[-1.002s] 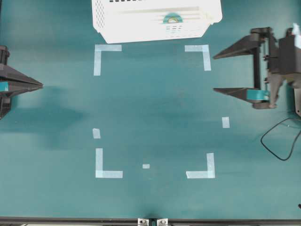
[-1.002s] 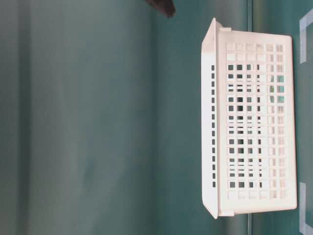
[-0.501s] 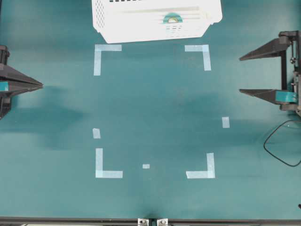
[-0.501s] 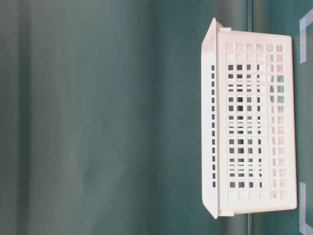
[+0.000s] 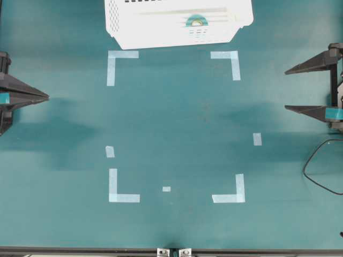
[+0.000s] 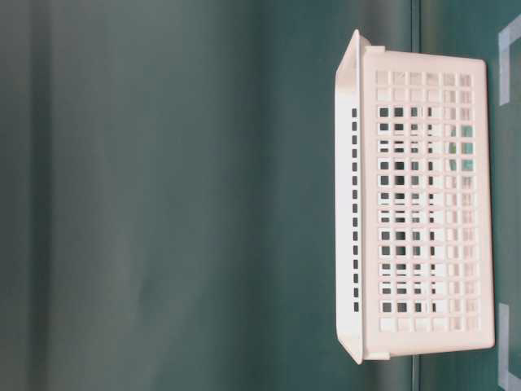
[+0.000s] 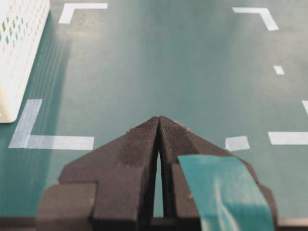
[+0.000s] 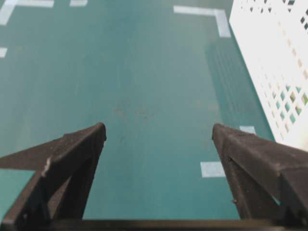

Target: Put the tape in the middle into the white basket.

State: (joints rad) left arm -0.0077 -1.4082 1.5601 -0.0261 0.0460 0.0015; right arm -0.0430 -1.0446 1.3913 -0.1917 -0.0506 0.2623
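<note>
The small teal tape [image 5: 195,21] lies inside the white basket [image 5: 144,32] at the top of the overhead view, toward its right end. The basket's lattice wall [image 6: 423,204] fills the right of the table-level view; its walls also edge the left wrist view [image 7: 19,43] and the right wrist view [image 8: 279,57]. My right gripper [image 5: 286,90] hangs open at the far right edge with nothing between its fingers [image 8: 77,149]. My left gripper [image 5: 47,97] rests shut at the far left edge, its fingertips [image 7: 159,120] pressed together on nothing.
Pale-blue corner marks [image 5: 122,55] frame a square on the green table, with small loose strips [image 5: 257,138] beside them. A black cable [image 5: 321,171] loops at the right edge. Two metal clamps [image 5: 174,251] sit on the front edge.
The right gripper has drawn back to the right, away from the middle, staying open. The left gripper, the basket and the tape have not moved.
</note>
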